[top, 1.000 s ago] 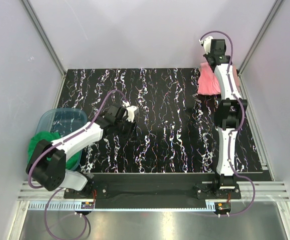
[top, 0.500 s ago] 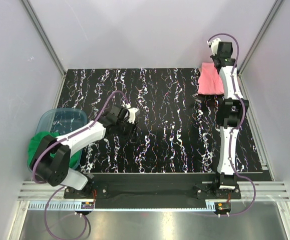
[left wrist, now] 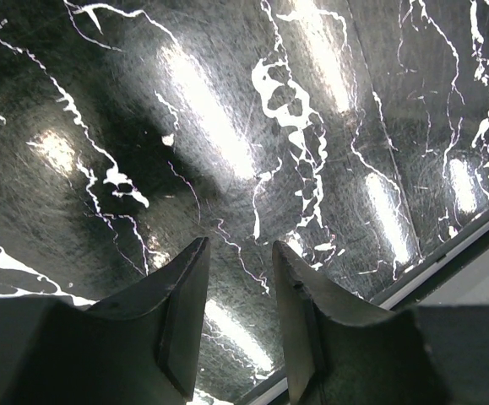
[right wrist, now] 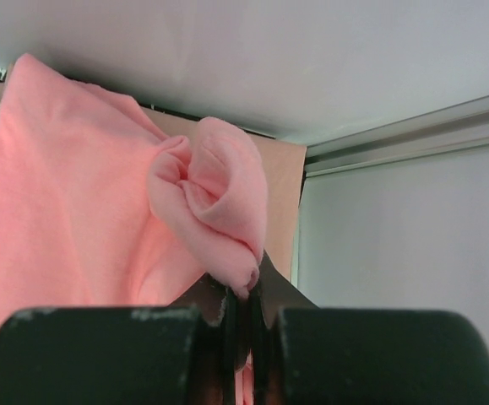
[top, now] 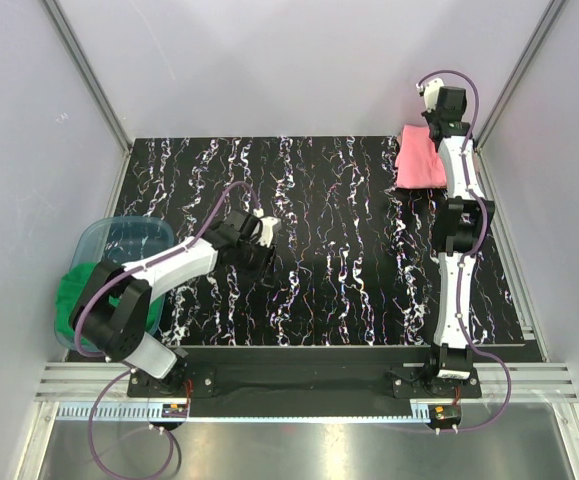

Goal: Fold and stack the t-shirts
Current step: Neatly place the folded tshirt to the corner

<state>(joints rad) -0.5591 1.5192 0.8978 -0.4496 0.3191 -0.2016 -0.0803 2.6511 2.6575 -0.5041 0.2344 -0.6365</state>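
A folded bright pink t-shirt (top: 416, 160) lies in the table's far right corner. My right gripper (top: 435, 128) is over its far edge, shut on a bunched fold of the pink cloth (right wrist: 219, 202), which rises between the fingertips of the right gripper (right wrist: 244, 291). A duller salmon layer (right wrist: 282, 181) shows under the pink one at the wall. My left gripper (top: 266, 232) hovers over the black marbled table (top: 339, 260), left of centre. In the left wrist view the left gripper (left wrist: 237, 253) is open, with only tabletop between its fingers.
A translucent blue bin (top: 119, 238) holding green cloth (top: 72, 292) sits on the table at its left edge, beside the left arm. Grey walls and aluminium posts (top: 514, 80) close in the far right corner. The table's near edge rail (left wrist: 447, 253) shows in the left wrist view.
The right wrist has shifted right, toward the back corner, still gripping the pink cloth, so more of the shirt shows. The left arm has shifted slightly; its gripper stays open.
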